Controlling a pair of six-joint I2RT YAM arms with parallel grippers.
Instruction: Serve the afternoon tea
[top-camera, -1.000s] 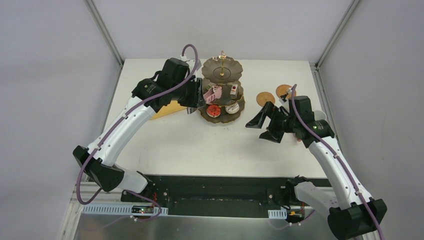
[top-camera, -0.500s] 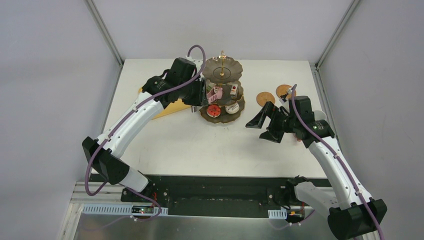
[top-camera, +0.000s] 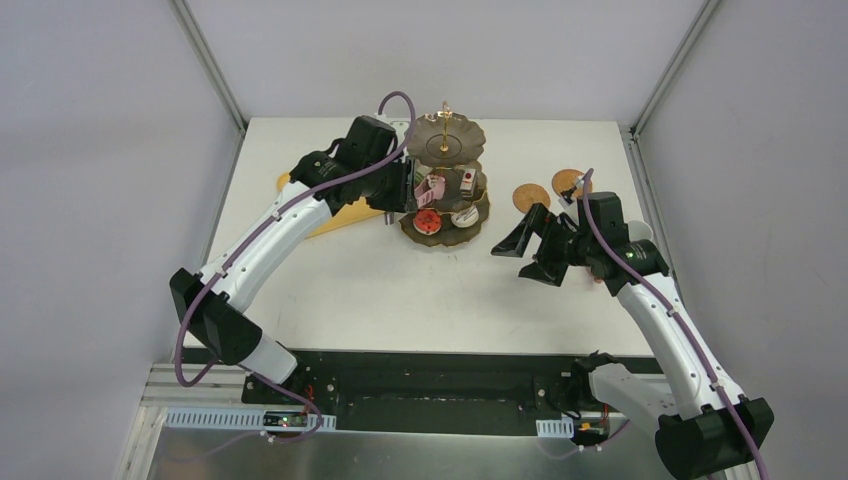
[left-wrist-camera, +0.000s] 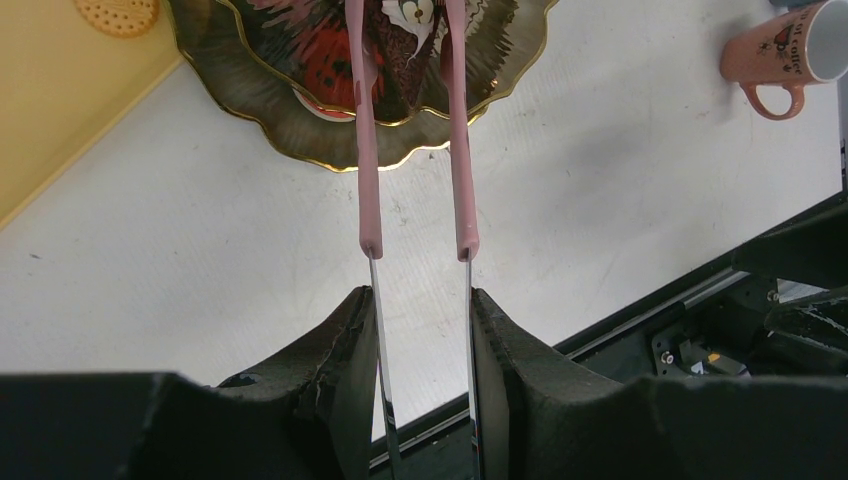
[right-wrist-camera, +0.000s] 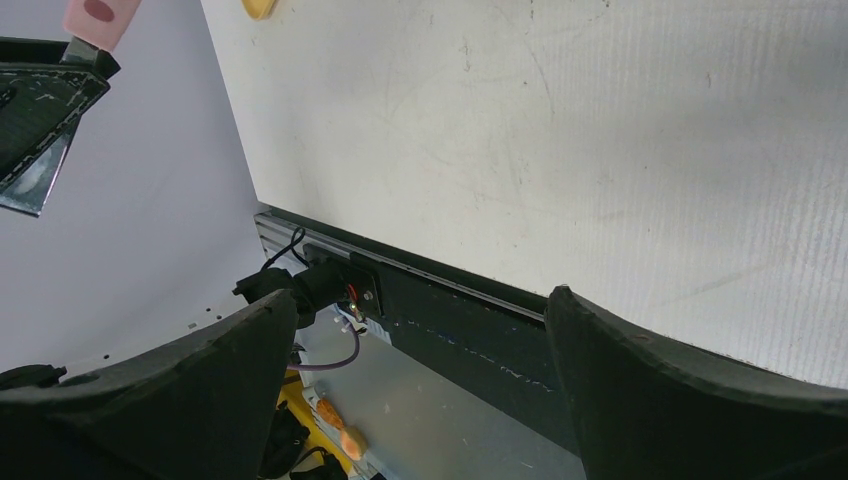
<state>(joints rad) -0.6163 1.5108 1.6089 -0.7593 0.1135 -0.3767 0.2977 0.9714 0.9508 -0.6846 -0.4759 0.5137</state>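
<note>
The dark three-tier scalloped stand (top-camera: 443, 185) with its gold rod stands at the back middle of the table. A red cake (top-camera: 427, 221) and a white cake (top-camera: 463, 216) lie on its bottom tier, and a small cake (top-camera: 467, 181) on the middle tier. My left gripper (top-camera: 404, 190) is shut on pink-tipped metal tongs (top-camera: 432, 187), which reach in over the stand. In the left wrist view the gripper (left-wrist-camera: 420, 300) squeezes the tongs (left-wrist-camera: 366, 150), whose tips run off the top edge above the red cake (left-wrist-camera: 325, 72). My right gripper (top-camera: 525, 245) is open and empty above bare table. Two woven coasters (top-camera: 531, 196) (top-camera: 568, 182) lie behind it.
A yellow board (top-camera: 335, 216) lies left of the stand, with an orange cookie (left-wrist-camera: 118, 14) on it. A pinkish cup (left-wrist-camera: 790, 55) stands on the table to the right of the stand in the left wrist view. The right wrist view shows my open gripper (right-wrist-camera: 420, 340) over the table's near edge (right-wrist-camera: 440, 280).
My left arm has swung further toward the stand, its elbow moving right and back, with the tongs staying over the tiers. The right arm has not moved.
</note>
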